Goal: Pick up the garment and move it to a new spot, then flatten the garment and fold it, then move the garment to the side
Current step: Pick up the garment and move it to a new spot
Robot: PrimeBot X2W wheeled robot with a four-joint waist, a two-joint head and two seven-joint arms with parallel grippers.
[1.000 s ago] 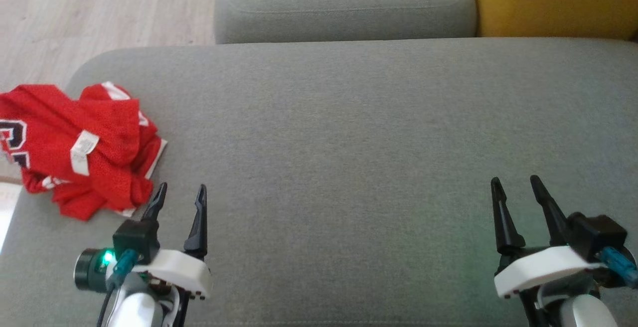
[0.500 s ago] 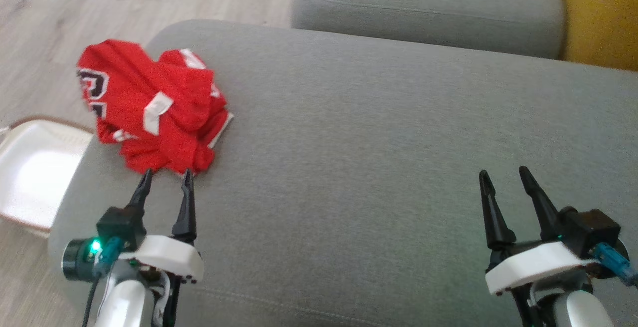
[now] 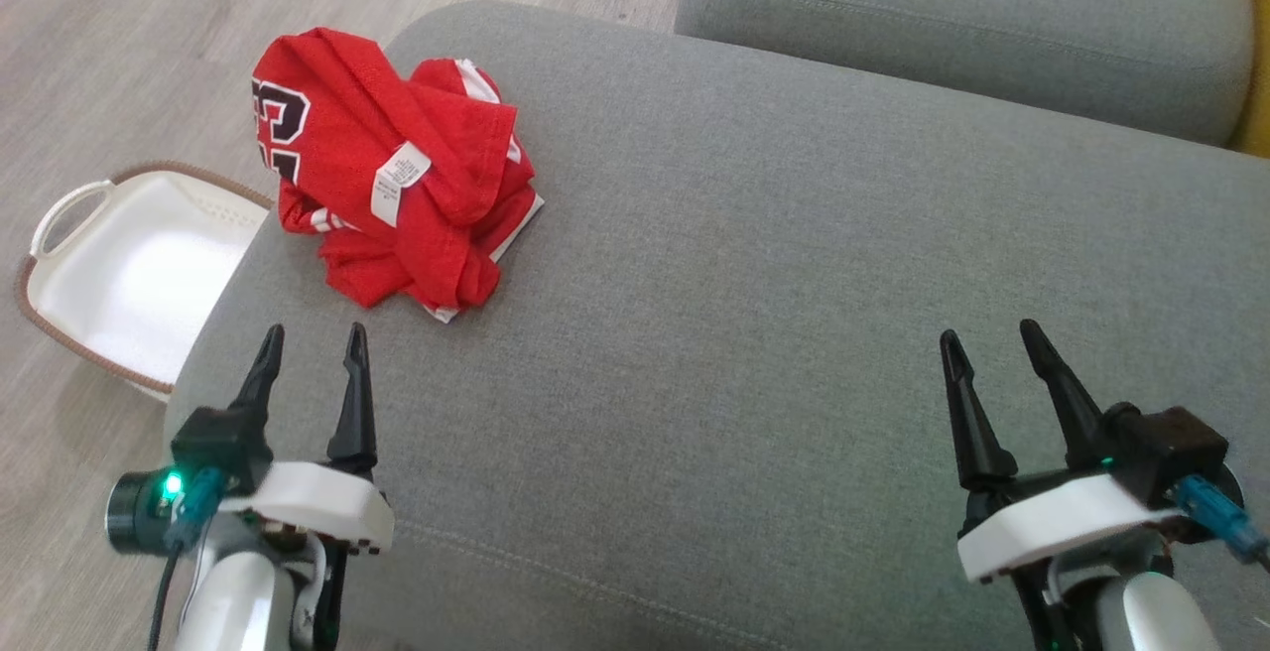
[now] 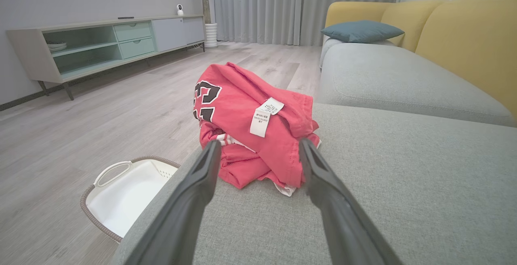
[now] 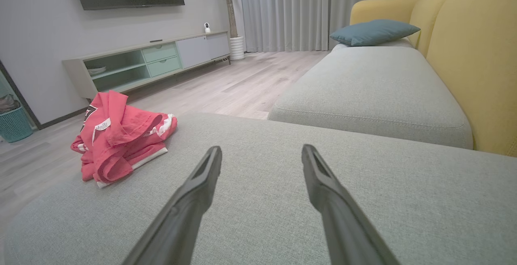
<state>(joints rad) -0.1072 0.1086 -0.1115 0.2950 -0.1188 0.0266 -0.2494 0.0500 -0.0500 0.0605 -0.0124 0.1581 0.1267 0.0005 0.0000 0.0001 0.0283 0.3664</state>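
Note:
A crumpled red garment (image 3: 397, 170) with black-and-white numerals and a white label lies at the far left corner of the grey sofa cushion (image 3: 794, 284). My left gripper (image 3: 313, 341) hovers open a short way in front of it, nothing between its fingers. Through the left wrist view the garment (image 4: 258, 127) sits just beyond the fingertips of that gripper (image 4: 258, 148). My right gripper (image 3: 987, 336) stands open over the cushion's right side, far from the cloth. In the right wrist view the garment (image 5: 121, 139) lies off to the left of the right gripper (image 5: 261, 152).
A white basket (image 3: 129, 269) with a brown woven rim sits on the wooden floor, left of the cushion. A second grey cushion (image 3: 972, 26) lies beyond, with the yellow backrest (image 5: 476, 55) to the right. A low TV cabinet (image 4: 109, 47) stands across the room.
The head camera has swung left, so the garment and the basket now show further into the picture. Both grippers stay open and hold nothing.

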